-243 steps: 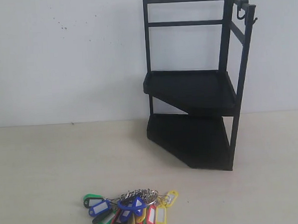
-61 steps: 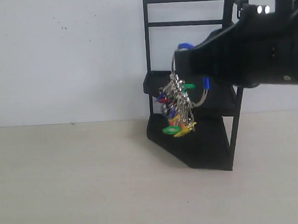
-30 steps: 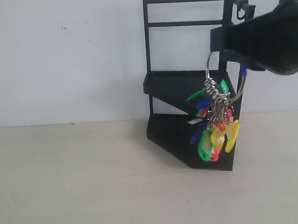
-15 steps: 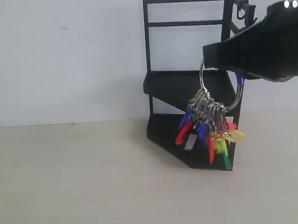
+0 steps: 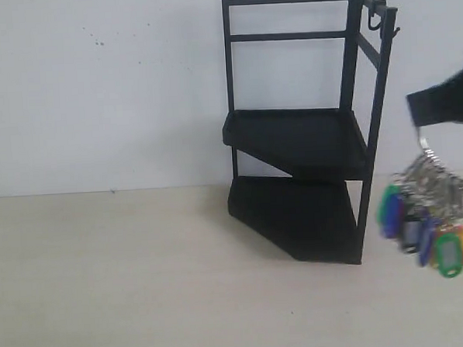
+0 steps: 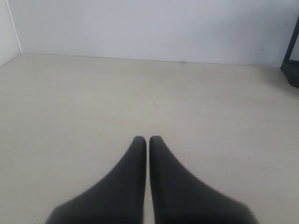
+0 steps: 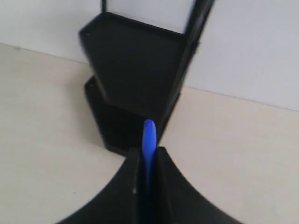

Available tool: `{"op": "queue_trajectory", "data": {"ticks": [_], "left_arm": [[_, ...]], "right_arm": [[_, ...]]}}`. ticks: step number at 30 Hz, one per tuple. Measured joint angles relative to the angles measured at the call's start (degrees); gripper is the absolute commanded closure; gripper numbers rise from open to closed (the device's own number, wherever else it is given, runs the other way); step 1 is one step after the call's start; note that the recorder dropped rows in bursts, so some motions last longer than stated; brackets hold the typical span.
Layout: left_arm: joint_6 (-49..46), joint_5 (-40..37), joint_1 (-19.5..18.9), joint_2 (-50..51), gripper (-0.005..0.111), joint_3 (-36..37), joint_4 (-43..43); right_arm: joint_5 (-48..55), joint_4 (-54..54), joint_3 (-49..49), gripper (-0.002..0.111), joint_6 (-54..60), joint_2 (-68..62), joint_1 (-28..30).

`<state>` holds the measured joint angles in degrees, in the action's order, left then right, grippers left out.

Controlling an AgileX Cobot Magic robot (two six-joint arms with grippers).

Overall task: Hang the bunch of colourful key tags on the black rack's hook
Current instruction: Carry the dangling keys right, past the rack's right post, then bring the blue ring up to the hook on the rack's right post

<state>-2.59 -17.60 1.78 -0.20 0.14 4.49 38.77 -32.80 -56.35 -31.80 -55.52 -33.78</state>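
The colourful key tag bunch point(image 5: 432, 221) dangles in the air at the far right, beside the black rack point(image 5: 307, 138) and to the right of its front post. My right gripper point(image 5: 424, 110) holds it from above, shut on the blue loop point(image 7: 148, 140), which sticks out between the fingers in the right wrist view. The rack point(image 7: 135, 79) lies ahead of that gripper there. The hook point(image 5: 396, 31) at the top of the front post is bare, well above the bunch. My left gripper point(image 6: 147, 139) hovers shut and empty over the table.
A pale wooden table point(image 5: 105, 273) runs under everything, with a white wall behind. A J-hook point(image 5: 375, 22) hangs under the rack's top side rail. An edge of the rack point(image 6: 292, 60) shows in the left wrist view.
The bunch was lifted off the table's front. Over the last second my right gripper has carried it rightward from in front of the rack to past the front post, tags swinging.
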Motion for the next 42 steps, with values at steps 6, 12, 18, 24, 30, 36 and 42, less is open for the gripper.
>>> {"op": "queue_trajectory", "data": {"ticks": [6,12,18,24,30,36,42], "left_arm": [[0.00,0.00,0.00,0.00,0.102,0.00,0.00],[0.00,0.00,0.00,0.00,0.102,0.00,0.00],[0.00,0.00,0.00,0.00,0.102,0.00,0.00],[0.00,0.00,0.00,0.00,0.102,0.00,0.00],[0.00,0.00,0.00,0.00,0.102,0.00,0.00],[0.00,0.00,0.00,0.00,0.102,0.00,0.00],[0.00,0.00,0.00,0.00,0.102,0.00,0.00]], "right_arm": [[3.74,-11.01,0.00,0.108,-4.67,7.78,0.00],[0.74,-17.98,0.00,0.108,-6.32,9.26,0.00],[-2.46,-29.95,0.00,0.108,-11.70,3.34,0.00],[-1.70,-49.40,0.00,0.108,-29.82,-4.16,0.04],[-13.56,-53.94,-2.96,0.108,-41.93,-11.49,12.65],[-34.88,-53.94,-4.04,0.108,-44.95,-15.54,27.31],[-38.77,-53.98,-9.86,0.108,-46.00,-21.80,28.35]]}}
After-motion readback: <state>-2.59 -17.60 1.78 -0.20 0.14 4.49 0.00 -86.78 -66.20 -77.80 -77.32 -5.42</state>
